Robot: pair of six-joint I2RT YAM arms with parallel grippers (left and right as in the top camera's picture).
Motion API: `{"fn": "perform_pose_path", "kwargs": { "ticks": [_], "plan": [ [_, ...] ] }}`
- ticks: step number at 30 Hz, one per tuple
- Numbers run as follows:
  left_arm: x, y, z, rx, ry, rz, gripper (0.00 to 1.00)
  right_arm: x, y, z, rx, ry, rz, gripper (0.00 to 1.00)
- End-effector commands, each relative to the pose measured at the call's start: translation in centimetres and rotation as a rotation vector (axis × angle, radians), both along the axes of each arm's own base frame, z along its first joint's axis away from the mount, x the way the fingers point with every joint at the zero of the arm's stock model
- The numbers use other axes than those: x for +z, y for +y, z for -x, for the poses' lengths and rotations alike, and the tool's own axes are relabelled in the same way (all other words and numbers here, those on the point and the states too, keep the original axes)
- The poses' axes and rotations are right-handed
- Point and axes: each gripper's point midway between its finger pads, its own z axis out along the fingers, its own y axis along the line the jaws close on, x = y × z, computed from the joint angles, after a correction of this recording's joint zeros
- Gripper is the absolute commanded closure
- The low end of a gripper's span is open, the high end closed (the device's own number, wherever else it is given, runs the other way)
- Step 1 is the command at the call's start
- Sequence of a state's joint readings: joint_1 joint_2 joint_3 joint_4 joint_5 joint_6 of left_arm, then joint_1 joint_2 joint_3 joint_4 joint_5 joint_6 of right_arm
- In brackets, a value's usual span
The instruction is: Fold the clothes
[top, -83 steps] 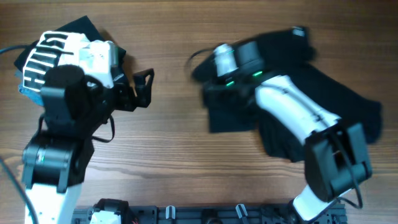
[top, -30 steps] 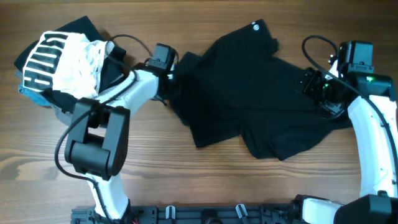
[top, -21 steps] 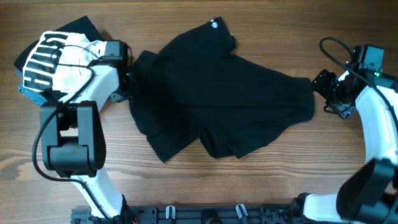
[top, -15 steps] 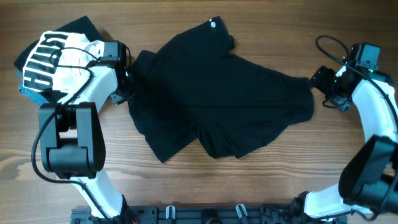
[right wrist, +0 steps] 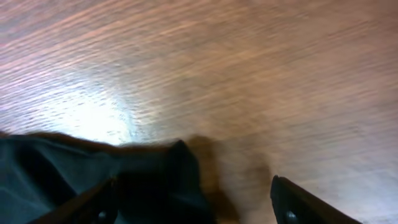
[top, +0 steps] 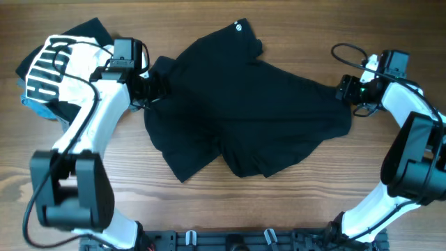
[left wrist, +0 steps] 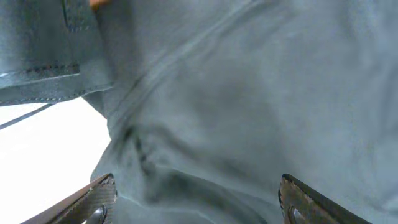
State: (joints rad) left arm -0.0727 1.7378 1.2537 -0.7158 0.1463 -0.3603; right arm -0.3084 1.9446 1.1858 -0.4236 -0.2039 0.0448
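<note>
The black T-shirt point(top: 244, 111) lies crumpled and partly spread on the wooden table, with a tiny white round logo point(top: 239, 27) at its far edge. My left gripper point(top: 156, 88) is at the shirt's left edge. In the left wrist view my left gripper point(left wrist: 199, 205) is open, with wrinkled dark fabric point(left wrist: 249, 93) filling the space between the wide-apart fingers. My right gripper point(top: 346, 90) is at the shirt's right corner. In the right wrist view my right gripper point(right wrist: 196, 208) is open, with a black fabric corner point(right wrist: 161, 174) lying between the fingers nearer the left one.
A heap of clothes sits at the far left: a white garment with bold black stripes point(top: 52, 66) on top, a black piece behind it and a light-blue piece point(top: 29, 102) below. Bare wood point(top: 293, 209) shows in front of the shirt.
The shirt was dragged left and spread out, and now lies still. My left gripper has moved slightly right onto its left edge. My right gripper has moved right to its right corner.
</note>
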Motion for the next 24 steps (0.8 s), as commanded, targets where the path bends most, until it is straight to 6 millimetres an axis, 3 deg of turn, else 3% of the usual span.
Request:
{"fn": "perform_pose_path", "kwargs": {
  "ticks": [1, 2, 3, 5, 8, 11, 15, 18, 19, 20, 21, 24],
  "plan": [
    [2.8, -1.4, 0.5, -0.049, -0.068, 0.019, 0.15, -1.2, 2.0, -0.4, 0.082, -0.011, -0.074, 0.22],
    [3.1, -1.6, 0.5, -0.057, -0.077, 0.02, 0.14, -1.3, 2.3, -0.5, 0.09, -0.015, -0.089, 0.24],
    [3.8, -2.2, 0.7, -0.072, -0.092, 0.022, 0.14, -2.1, 2.2, -1.0, 0.092, -0.023, -0.085, 0.44],
    [3.9, -2.5, 0.9, -0.078, -0.093, 0.023, 0.14, -2.1, 2.1, -1.6, 0.067, -0.043, -0.09, 0.58],
    [3.8, -2.8, 1.2, -0.088, -0.08, 0.022, 0.14, -1.6, 1.1, -2.8, 0.024, -0.089, -0.059, 0.96],
    [3.6, -2.9, 1.6, -0.091, -0.062, 0.02, 0.14, 1.0, -1.8, -5.3, -0.106, -0.181, -0.004, 0.96],
    [3.5, -2.8, 1.8, -0.091, -0.056, 0.018, 0.11, 9.8, -6.1, -10.4, -0.148, -0.444, 0.039, 0.96],
    [3.6, -2.8, 1.7, -0.091, -0.06, 0.019, 0.08, 16.5, -9.2, -12.8, -0.172, -0.605, 0.099, 0.96],
    [3.6, -2.8, 1.7, -0.091, -0.061, 0.019, 0.07, 17.9, -9.9, -13.2, -0.179, -0.634, 0.109, 0.96],
    [3.6, -2.8, 1.6, -0.091, -0.063, 0.019, 0.07, 19.3, -10.6, -13.4, -0.186, -0.664, 0.121, 0.55],
    [3.6, -2.8, 1.6, -0.091, -0.064, 0.019, 0.07, 20.3, -11.1, -13.6, -0.191, -0.685, 0.13, 0.0],
    [3.7, -2.8, 1.6, -0.09, -0.066, 0.02, 0.02, 21.3, -11.8, -13.2, -0.204, -0.68, 0.132, 0.0]
  ]
}}
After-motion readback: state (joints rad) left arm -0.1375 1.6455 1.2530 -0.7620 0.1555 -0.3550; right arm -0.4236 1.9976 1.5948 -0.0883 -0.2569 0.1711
